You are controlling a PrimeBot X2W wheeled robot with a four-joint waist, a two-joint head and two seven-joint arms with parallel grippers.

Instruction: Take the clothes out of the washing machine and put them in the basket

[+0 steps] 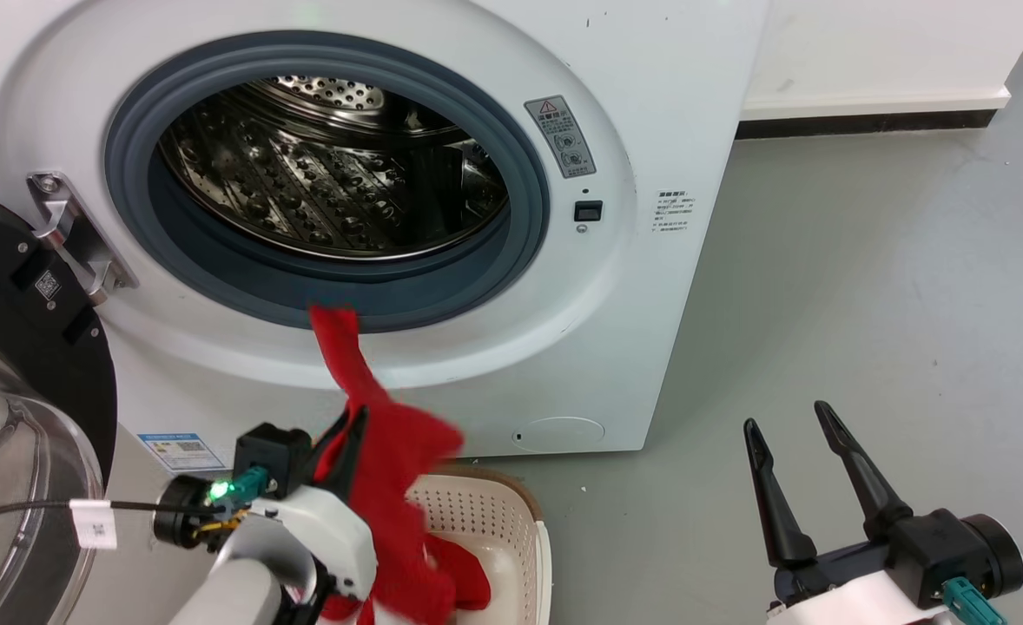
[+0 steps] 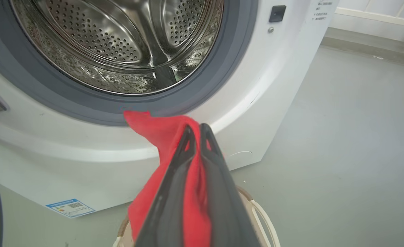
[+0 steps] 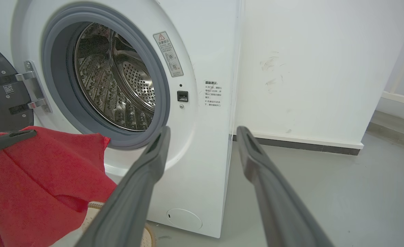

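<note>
My left gripper (image 1: 357, 418) is shut on a red cloth (image 1: 394, 451) just above the cream basket (image 1: 498, 508). The cloth's upper end trails to the lower lip of the grey door seal (image 1: 529, 243) of the washing machine (image 1: 650, 286). More red fabric (image 1: 466, 580) lies inside the basket. In the left wrist view the left gripper (image 2: 195, 127) pinches the cloth (image 2: 161, 132) over the basket rim (image 2: 261, 214). The steel drum (image 1: 329, 182) shows no clothes. My right gripper (image 1: 788, 418) (image 3: 204, 129) stands open to the right, holding nothing.
The washer's dark-rimmed glass door (image 1: 8, 408) hangs open at the left, close beside my left arm. Grey floor (image 1: 867, 304) stretches to the right of the machine. A white wall with a dark skirting (image 1: 867, 121) runs behind.
</note>
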